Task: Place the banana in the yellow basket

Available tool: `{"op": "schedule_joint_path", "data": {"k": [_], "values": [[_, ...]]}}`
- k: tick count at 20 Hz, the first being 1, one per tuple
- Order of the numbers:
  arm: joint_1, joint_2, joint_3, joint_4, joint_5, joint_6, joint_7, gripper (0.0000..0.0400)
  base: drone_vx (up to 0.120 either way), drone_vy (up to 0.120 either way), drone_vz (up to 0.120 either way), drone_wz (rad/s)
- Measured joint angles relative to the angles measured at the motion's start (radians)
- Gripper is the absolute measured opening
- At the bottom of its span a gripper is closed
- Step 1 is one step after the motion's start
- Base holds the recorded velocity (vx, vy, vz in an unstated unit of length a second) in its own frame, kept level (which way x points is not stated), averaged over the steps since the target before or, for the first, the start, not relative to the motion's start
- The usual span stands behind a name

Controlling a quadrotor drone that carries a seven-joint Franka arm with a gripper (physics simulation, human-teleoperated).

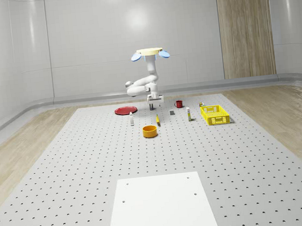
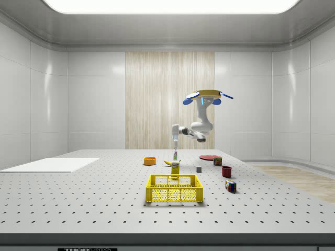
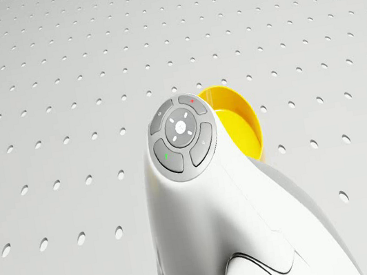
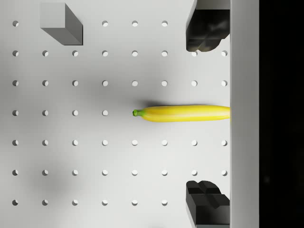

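nearest the side camera, on the perforated table (image 2: pixel 78 198), stood the yellow basket (image 2: pixel 174 189), with a multicoloured cube (image 2: pixel 230 185) off to the side view's right and a dark red mug (image 2: pixel 226 171) a little beyond that. just behind the basket stood a small carton (image 2: pixel 175 167), and past it the banana (image 4: pixel 183 113) lay flat on the table, well apart from the basket. directly above the banana hung the gripper (image 4: pixel 204 114), pointing straight down and clear of the fruit, its two dark fingers (image 4: pixel 205 31) spread wide on either side of it. a small grey block (image 4: pixel 61 23) sat near the banana, and an orange bowl (image 1: pixel 150 131) rested on the near side in the whole-scene view. farther back lay a red plate (image 1: pixel 124 111). above the far part of the table the drone (image 1: pixel 149 52) hovered, its white arm (image 1: pixel 147 83) bent down toward the banana.
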Motion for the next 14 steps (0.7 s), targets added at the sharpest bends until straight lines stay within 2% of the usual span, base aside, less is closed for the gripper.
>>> {"op": "schedule_joint_path", "data": {"k": [5,9,14], "values": [[-0.006,-0.021,0.005,0.001,0.010,0.019,0.006,0.0400,0.000,0.000,-0.120,0.000],[-0.010,-0.037,0.009,0.002,0.018,0.034,0.010,0.0400,0.100,0.000,-0.120,0.000],[-0.016,-0.056,0.014,0.003,0.027,0.052,0.014,0.0400,0.008,0.016,-0.120,0.000]]}}
